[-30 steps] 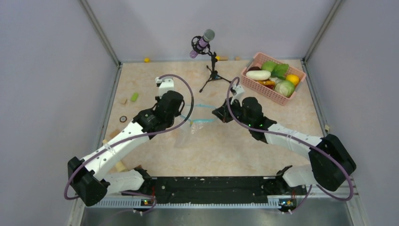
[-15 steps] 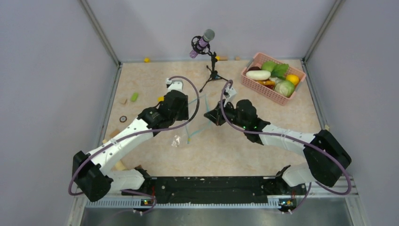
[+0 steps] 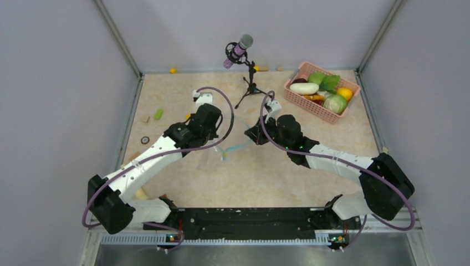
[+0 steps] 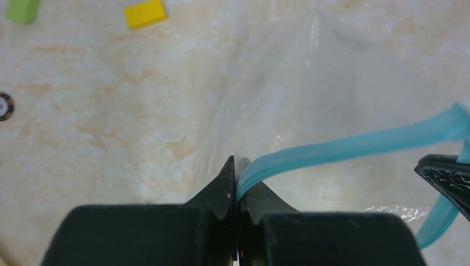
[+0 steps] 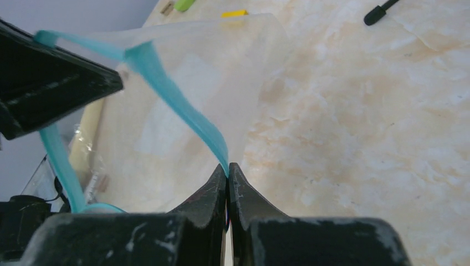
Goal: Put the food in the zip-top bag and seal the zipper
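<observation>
The left gripper (image 4: 237,166) had its jaws pressed together on the zipper (image 4: 343,147), the light blue strip running out from between the black fingertips and off to that gripper's right, where the tip of the other arm's finger showed at the edge of the wrist view. The right gripper (image 5: 227,169) was likewise clamped on the same strip – the blue band rose from its closed tips and slanted away to the upper left, toward the left gripper's dark fingers. Between the two grippers the zip-top bag (image 4: 288,72) was held by its mouth, its clear film spreading ahead of the left fingertips over the marbled table (image 3: 266,177). A yellow block (image 4: 145,13) and a green block (image 4: 22,10) lay on the table well beyond the left gripper, up and to its left. The food (image 3: 324,91) sat well apart from both grippers, beyond and to the right of the right one, piled in a pink basket (image 3: 310,108) – none of it in the bag. A microphone (image 3: 239,49) on a small tripod stood just beyond the gap between the grippers.
</observation>
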You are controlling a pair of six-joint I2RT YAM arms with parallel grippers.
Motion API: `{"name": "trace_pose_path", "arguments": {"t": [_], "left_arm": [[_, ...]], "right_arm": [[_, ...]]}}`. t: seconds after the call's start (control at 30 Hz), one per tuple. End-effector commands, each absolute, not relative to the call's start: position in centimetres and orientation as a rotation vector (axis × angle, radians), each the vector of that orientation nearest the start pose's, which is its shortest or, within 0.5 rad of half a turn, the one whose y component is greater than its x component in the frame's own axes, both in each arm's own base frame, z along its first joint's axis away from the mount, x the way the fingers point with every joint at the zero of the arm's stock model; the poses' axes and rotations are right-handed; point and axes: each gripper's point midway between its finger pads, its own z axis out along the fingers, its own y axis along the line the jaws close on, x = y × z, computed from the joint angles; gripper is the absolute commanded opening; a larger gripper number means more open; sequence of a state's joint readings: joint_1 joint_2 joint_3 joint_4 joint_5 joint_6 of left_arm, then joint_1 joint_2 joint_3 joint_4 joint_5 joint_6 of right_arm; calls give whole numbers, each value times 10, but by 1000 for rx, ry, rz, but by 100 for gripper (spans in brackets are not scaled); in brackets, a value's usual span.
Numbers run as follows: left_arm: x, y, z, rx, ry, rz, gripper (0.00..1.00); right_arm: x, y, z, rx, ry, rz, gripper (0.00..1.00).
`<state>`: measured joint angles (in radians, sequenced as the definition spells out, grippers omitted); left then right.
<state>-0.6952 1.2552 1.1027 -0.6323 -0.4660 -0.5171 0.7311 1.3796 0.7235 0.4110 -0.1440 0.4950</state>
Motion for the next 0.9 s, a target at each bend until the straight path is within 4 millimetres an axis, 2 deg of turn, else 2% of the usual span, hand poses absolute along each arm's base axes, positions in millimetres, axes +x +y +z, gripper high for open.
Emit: {"name": "trace_pose_path", "arguments": {"t": [0.0, 0.03, 0.07, 0.13, 0.17, 0.23, 0.3, 0.4, 0.47, 0.57, 0.67, 0.77, 0.87], "left_arm": [[306, -135, 225, -177, 2140, 72, 0], [307, -134, 226, -180, 2132, 70, 0], [307, -136, 226, -174, 2130, 56, 0], [308, -149, 223, -136, 2140, -16, 0], [309, -157, 220, -129, 2148, -66, 0], [309, -180, 212, -79, 2170, -183, 0], [312, -186, 206, -83, 2187, -201, 0], [316, -173, 201, -152, 2190, -102, 0], [318, -168, 196, -162, 2193, -56, 0], [317, -166, 190, -155, 2217, -19, 0], [317, -161, 186, -177, 2215, 10, 0], [314, -169, 182, -147, 2237, -42, 0], [309, -183, 178, -89, 2257, -138, 0]], "right_arm": [[306, 301, 188, -287, 1917, 880, 0], [305, 300, 187, -303, 1922, 878, 5], [305, 300, 188, -332, 1913, 886, 14], [296, 306, 204, -487, 1853, 943, 47], [294, 305, 213, -539, 1828, 960, 57], [302, 289, 235, -515, 1785, 942, 78], [310, 273, 253, -497, 1726, 903, 89], [327, 237, 265, -415, 1728, 784, 92], [350, 198, 260, -238, 1803, 648, 93], [376, 144, 238, -75, 1907, 498, 94], [398, 103, 220, 16, 1973, 449, 95], [422, 72, 201, -15, 2027, 357, 95], [456, 39, 187, -16, 2090, 212, 95]]}}
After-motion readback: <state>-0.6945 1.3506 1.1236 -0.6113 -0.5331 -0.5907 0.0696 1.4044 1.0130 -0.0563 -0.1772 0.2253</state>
